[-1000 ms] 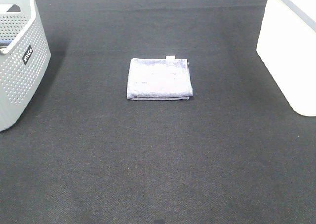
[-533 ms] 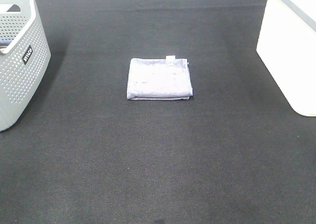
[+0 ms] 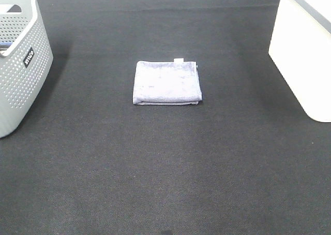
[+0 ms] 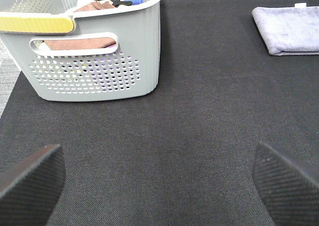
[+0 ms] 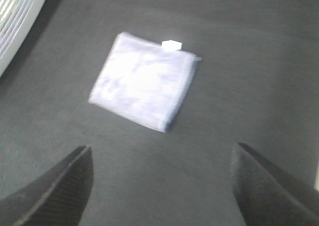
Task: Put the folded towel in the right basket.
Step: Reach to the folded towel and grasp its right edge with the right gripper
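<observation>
The folded towel (image 3: 166,83), pale lavender-grey with a tiny white tag at its far edge, lies flat on the black mat in the middle of the exterior view. It also shows in the left wrist view (image 4: 289,29) and, blurred, in the right wrist view (image 5: 143,86). The right basket (image 3: 305,51), a plain white smooth bin, stands at the right edge. Neither arm shows in the exterior view. My left gripper (image 4: 159,176) is open and empty above the mat. My right gripper (image 5: 162,186) is open and empty, some way short of the towel.
A grey perforated basket (image 3: 20,64) with a small black label stands at the left edge; in the left wrist view (image 4: 94,66) it holds brown and blue cloth. The black mat (image 3: 165,167) covers the table.
Nothing moves in the exterior view; towel and baskets stay put.
</observation>
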`<state>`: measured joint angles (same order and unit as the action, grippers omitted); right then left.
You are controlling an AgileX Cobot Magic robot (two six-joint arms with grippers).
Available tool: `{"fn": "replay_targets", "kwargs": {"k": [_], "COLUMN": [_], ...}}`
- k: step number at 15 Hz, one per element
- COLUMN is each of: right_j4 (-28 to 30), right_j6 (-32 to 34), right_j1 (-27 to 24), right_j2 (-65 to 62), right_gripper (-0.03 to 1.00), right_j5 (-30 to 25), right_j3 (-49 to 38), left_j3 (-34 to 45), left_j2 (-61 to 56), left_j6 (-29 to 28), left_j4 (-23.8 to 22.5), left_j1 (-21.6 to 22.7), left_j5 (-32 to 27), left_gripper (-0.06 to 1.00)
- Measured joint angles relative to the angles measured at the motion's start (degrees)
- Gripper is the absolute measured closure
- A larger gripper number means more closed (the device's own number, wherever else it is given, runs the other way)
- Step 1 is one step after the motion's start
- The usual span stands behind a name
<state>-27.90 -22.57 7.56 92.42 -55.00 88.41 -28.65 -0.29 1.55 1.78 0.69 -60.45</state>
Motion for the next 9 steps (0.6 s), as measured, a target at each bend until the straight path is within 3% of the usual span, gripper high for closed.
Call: {"fn": "replay_targets", "kwargs": {"k": [2,9], "right_j4": [0.1,-8.3], "right_j6": [4.2,6.1], "right_j1": [4.1,4.5], "right_j2": [9.7,34.1], "right_gripper": [0.25,0.25], "right_j5": [-0.1,-1.3], "right_j3": [6.1,18.7], "left_j3": [0.0,0.0], "left_j2": [0.0,0.0], "left_j6": [0.0,0.0], "left_j4": [0.0,0.0], "left_j1": [0.0,0.0], "left_j5": [0.0,0.0], "left_gripper": [-0.03,-0.03]}}
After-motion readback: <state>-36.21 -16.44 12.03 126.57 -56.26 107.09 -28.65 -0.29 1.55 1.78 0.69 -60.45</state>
